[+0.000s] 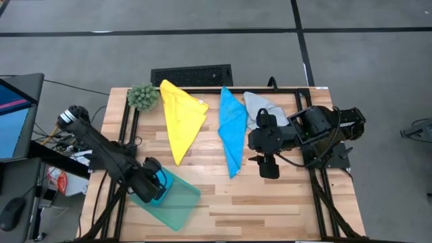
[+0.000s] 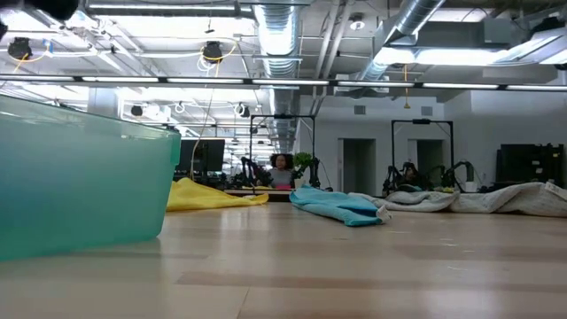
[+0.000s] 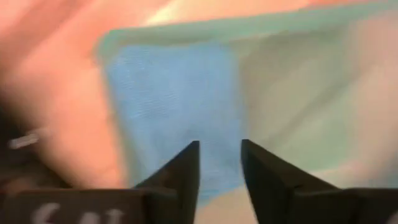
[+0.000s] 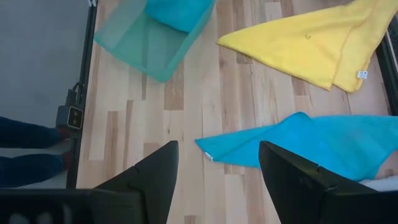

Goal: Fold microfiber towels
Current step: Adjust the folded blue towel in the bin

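A folded bright blue towel (image 3: 174,99) lies in a translucent teal bin (image 1: 177,202) at the table's near left. My left gripper (image 3: 221,144) is closing just above it, pointing down, with nothing between the fingers. Three more towels lie loosely spread across the far half: a yellow towel (image 1: 181,118), a second blue towel (image 1: 231,128) and a grey towel (image 1: 260,106) partly under my right arm. My right gripper (image 4: 217,152) is held open high over the table's middle right, beside the spread blue towel's near tip (image 4: 208,152).
A fuzzy green plant ball (image 1: 142,96) sits at the far left corner. A black grille-like panel (image 1: 191,74) lies just beyond the far edge. Bare wood (image 1: 270,209) stretches along the near right. A monitor (image 1: 13,115) stands off the table's left side.
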Motion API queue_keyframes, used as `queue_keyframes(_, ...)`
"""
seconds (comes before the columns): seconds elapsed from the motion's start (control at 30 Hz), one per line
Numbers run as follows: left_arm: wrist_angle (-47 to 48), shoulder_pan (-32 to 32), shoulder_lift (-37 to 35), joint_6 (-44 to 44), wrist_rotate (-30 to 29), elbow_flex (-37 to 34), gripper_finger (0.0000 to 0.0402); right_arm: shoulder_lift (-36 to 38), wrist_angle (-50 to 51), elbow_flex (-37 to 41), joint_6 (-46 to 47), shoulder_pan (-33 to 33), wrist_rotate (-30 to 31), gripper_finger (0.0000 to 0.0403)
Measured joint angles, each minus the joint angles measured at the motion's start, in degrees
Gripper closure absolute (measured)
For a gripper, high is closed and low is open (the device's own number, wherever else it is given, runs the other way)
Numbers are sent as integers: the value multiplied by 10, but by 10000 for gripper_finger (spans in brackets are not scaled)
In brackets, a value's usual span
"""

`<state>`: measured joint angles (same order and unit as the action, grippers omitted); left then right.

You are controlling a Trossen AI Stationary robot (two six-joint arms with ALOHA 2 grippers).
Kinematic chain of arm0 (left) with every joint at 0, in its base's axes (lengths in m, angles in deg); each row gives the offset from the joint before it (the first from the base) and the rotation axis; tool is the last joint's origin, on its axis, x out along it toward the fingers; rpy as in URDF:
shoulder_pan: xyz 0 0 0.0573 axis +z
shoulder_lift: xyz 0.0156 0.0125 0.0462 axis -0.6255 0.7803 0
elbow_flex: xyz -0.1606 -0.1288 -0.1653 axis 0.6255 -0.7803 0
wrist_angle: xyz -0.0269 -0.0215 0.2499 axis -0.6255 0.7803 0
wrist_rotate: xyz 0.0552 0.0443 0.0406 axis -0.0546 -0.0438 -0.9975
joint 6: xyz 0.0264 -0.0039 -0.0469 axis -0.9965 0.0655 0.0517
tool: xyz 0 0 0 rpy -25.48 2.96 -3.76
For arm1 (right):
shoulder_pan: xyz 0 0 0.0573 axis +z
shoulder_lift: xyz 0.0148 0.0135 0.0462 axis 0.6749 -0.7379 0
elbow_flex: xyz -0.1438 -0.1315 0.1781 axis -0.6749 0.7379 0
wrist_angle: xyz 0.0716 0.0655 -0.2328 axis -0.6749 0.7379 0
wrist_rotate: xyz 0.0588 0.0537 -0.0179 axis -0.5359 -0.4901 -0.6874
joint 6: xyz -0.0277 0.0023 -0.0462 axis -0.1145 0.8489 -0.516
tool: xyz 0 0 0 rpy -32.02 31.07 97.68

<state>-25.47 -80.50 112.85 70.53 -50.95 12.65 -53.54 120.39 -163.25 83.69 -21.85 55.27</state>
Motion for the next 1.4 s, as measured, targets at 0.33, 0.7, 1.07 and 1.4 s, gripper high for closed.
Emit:
queue_keyframes(0.33,-108,-29,51,-11,84,-48,399,0,5,0,0,-2,0,155)
queue_keyframes(0.7,-107,-33,97,35,130,-110,401,0,8,0,-5,-13,0,155)
queue_keyframes(1.07,-227,-31,91,59,173,-201,401,0,25,0,-5,-13,1,155)
queue_keyframes(1.4,-108,-22,-9,105,74,-128,401,0,25,0,-16,-14,19,155)
